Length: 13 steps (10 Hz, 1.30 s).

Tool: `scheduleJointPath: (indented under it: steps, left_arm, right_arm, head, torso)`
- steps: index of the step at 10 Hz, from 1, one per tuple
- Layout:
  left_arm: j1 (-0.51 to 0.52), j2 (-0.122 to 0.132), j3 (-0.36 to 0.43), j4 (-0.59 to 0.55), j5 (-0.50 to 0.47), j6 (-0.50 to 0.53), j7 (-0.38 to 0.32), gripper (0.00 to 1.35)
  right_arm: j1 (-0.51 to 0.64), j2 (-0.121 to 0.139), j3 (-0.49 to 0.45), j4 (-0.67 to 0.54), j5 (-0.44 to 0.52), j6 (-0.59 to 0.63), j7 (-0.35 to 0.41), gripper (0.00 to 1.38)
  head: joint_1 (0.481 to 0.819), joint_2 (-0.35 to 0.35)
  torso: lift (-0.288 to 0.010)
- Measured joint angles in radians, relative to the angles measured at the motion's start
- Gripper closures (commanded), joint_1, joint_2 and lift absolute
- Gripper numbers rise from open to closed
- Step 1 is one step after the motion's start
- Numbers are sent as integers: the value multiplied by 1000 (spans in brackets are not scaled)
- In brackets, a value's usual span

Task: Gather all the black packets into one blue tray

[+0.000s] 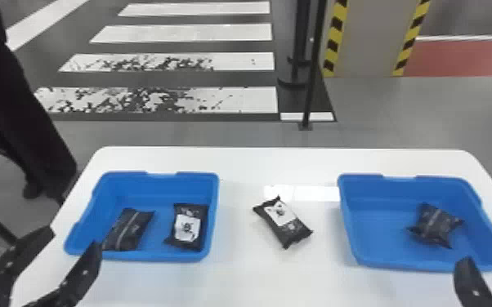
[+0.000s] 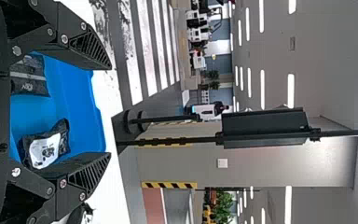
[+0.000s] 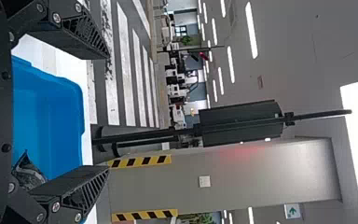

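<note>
Black, glossy film is wrapping the loose packet, which is lying label up and aslant on the white table, between the left tray and the right tray. Two more, the plain-backed packet and the labelled packet, are resting in the left tray, and a fourth packet is sitting in the right one. Judging by their creases and crimped ends, they are probably light, soft and a little slippery, giving under pressure rather than breaking. The loose one is likely asking for a moderate pinch across its middle, one finger on each long side, since a hold on the thin end seal could be slipping or letting it swing. The left gripper is hovering by the near left corner of its tray, fingers partly apart with nothing between them, pointing forward and roughly level. The right gripper is standing at the near side of the right tray, spread wide and also empty, aiming forward.
</note>
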Motion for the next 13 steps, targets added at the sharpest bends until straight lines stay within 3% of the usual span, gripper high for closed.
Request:
scheduleJointPath:
  steps: [6, 11, 13]
  left_arm:
    - [-5, 1, -5, 0, 0, 19, -1, 409]
    - [-103, 65, -80, 0, -80, 147, -13, 409]
    - [-170, 78, -100, 8, -156, 206, -38, 403]
  right_arm:
    - [0, 0, 3, 5, -8, 2, 0, 188]
    - [-2, 0, 9, 9, -18, 5, 0, 188]
    - [-9, 0, 18, 15, -22, 5, 1, 188]
  head:
    - [695, 54]
    - [695, -5]
    - [695, -17]
  torso:
    - [-110]
    - [-110]
    - [-110]
